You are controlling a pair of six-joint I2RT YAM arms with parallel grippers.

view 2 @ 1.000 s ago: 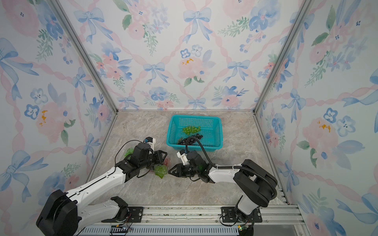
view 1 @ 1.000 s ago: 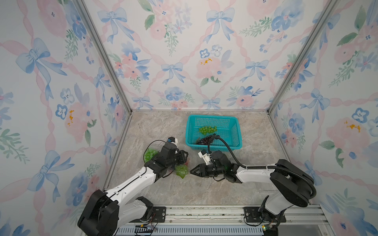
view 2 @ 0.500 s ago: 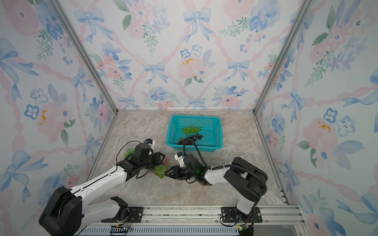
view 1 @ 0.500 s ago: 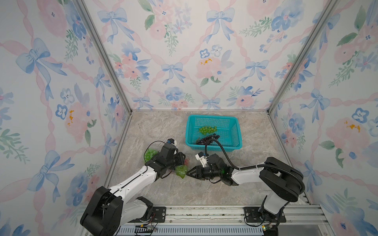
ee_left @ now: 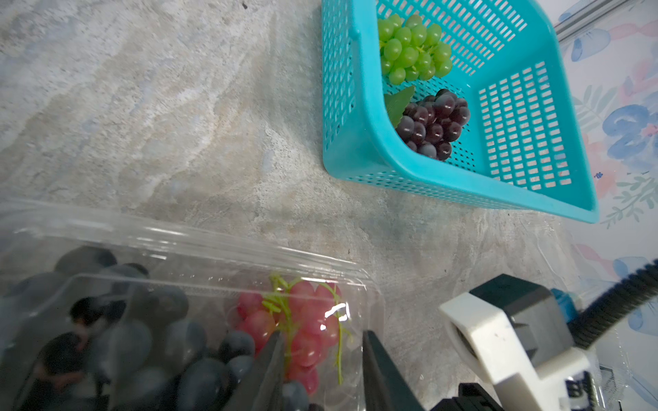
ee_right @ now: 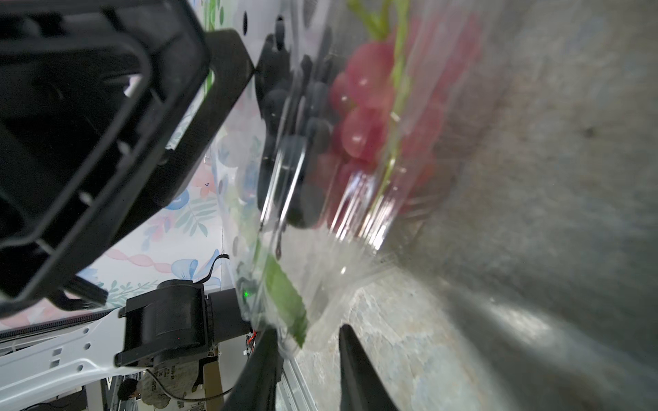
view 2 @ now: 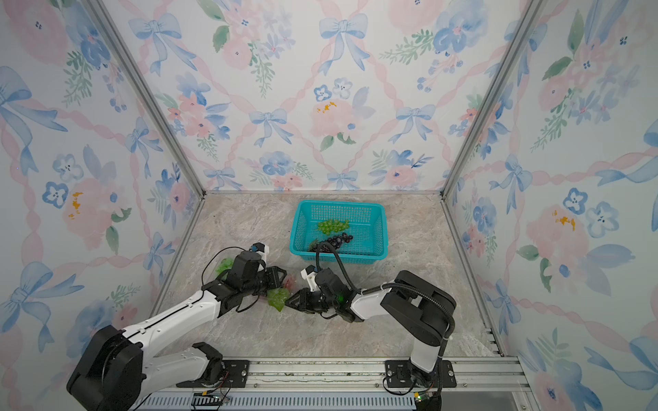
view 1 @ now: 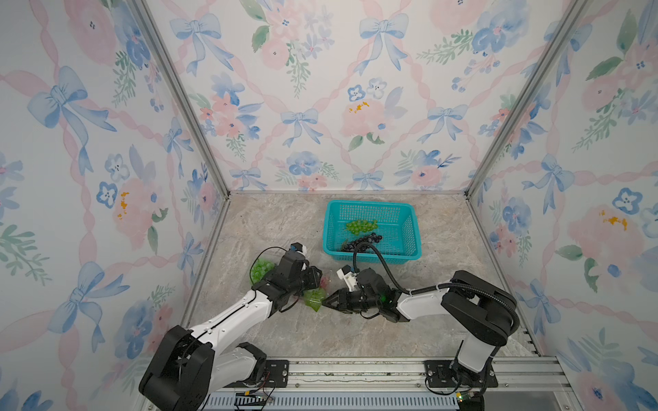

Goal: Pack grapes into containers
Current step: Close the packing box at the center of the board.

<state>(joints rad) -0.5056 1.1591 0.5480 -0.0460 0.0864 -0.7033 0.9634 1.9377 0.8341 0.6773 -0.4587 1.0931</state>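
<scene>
The basket [view 1: 391,215] stands at the back of the table [view 1: 356,331], right of centre; inside, the rear bunch [view 1: 361,225] lies just behind the front bunch [view 1: 363,242]; the container [ee_left: 199,256] lies before and left of the basket, apart from it, under the left gripper [ee_left: 320,334], with the right gripper [view 1: 324,303] at its near corner; the packed bunch [ee_left: 302,331] lies in its basket-side end; the outer bunch [view 1: 261,268] lies farther left, beside the left arm [view 1: 245,313].

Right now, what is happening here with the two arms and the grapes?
Both arms meet at a clear clamshell container, which already holds red grapes and dark grapes. The left gripper straddles one end, grip unclear; the right gripper, jaws apart, is at a corner. A green bunch and a dark bunch lie in the teal basket.
</scene>
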